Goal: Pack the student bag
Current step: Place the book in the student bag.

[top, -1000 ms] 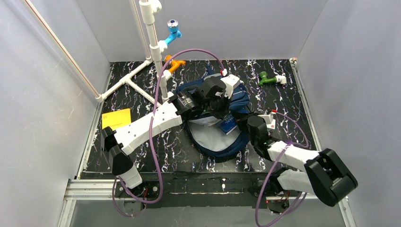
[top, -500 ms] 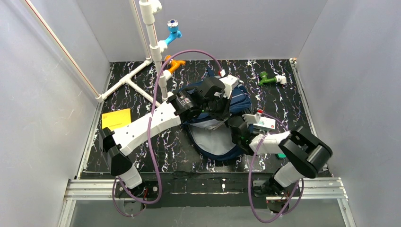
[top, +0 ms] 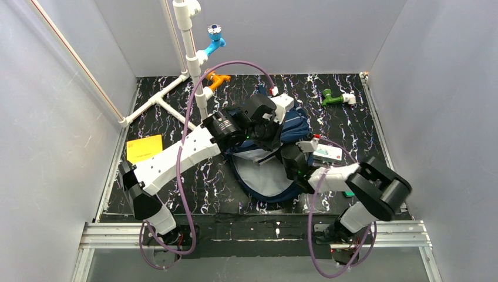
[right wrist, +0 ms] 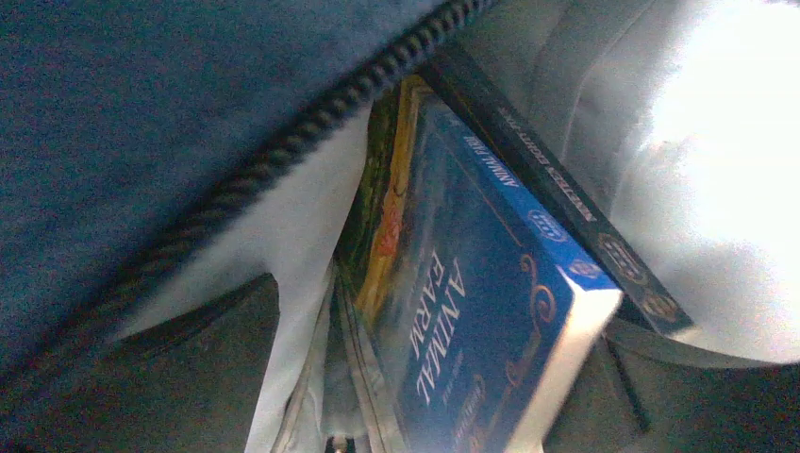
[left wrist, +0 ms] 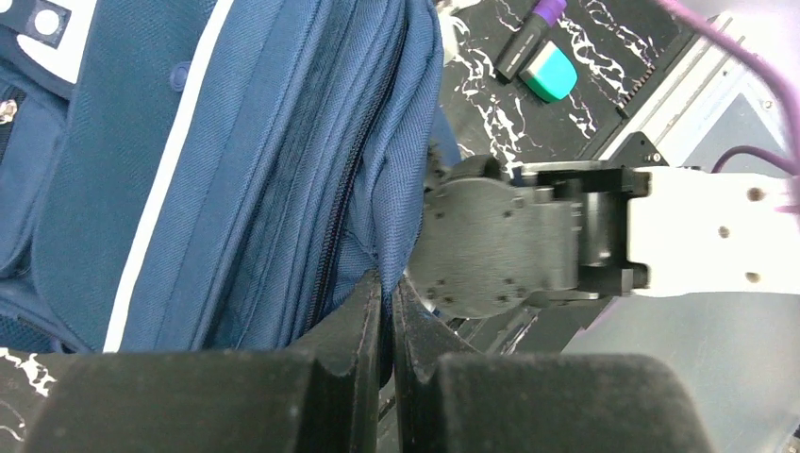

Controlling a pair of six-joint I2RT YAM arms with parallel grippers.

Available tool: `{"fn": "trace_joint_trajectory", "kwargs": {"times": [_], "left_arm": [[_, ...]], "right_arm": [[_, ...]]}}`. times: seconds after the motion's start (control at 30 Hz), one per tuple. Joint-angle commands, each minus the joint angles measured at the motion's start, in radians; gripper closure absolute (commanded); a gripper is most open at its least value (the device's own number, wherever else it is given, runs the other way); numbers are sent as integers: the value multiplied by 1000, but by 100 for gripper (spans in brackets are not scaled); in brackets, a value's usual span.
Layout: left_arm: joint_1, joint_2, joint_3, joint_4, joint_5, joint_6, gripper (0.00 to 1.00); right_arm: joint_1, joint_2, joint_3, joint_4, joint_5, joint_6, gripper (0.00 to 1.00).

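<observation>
The student bag (top: 267, 176) lies in the middle of the black marbled surface (top: 176, 170), its mouth turned toward the arms and its pale grey lining (right wrist: 717, 142) showing. The left gripper (left wrist: 387, 294) is pressed together on the edge of the navy fabric beside the zip (left wrist: 344, 203), holding the top flap up off the opening. The right gripper (right wrist: 429, 326) is pushed into the mouth of the bag. Its fingers (right wrist: 189, 377) show only as dark blurs at the lower edges of the wrist view, standing wide apart. Between them sits a blue "Animal Farm" book (right wrist: 472, 311), resting inside against the lining, with a darker book (right wrist: 566, 189) just behind it.

A purple marker (left wrist: 528, 38) and a teal eraser (left wrist: 550, 75) lie close together on the surface to the right of the bag, and a white card (top: 327, 154) lies near its right side. A yellow notepad (top: 144, 147) lies well apart at the left. A white pipe frame (top: 191, 59) stands at the back left, with a green fitting (top: 333, 98) at the back right.
</observation>
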Motion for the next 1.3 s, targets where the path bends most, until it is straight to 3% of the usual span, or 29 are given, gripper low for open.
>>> {"fn": "trace_joint_trajectory", "kwargs": {"times": [0.0,0.13,0.27,0.4,0.5,0.67,0.8,1.0,1.1,1.27], "left_arm": [[-8,-94,43,-30,14,26,100],[-2,-121,-10,-30,-8,31,100],[0,-127,-66,-8,-25,51,100],[0,-131,-173,52,-25,17,100],[0,-137,-255,113,-5,-20,100],[-1,-131,-354,206,-24,-60,100],[0,-80,-348,204,-25,-77,100],[11,-25,-301,210,-75,-60,100],[23,-38,-261,224,-68,-52,100],[50,-61,-188,251,-232,20,100]], "right_arm": [[-2,-190,-66,-298,-58,-44,2],[-2,-383,-114,-572,-92,-46,2],[0,-585,-72,-890,-112,-156,2],[-8,-725,170,-1345,-94,-378,2],[-8,-795,288,-1525,-75,-484,2],[-8,-831,422,-1568,-68,-650,5],[-8,-818,542,-1632,-30,-746,6],[-8,-854,524,-1640,-71,-883,2],[-8,-845,429,-1649,-102,-843,2],[-8,-830,290,-1389,-312,-652,1]]}}
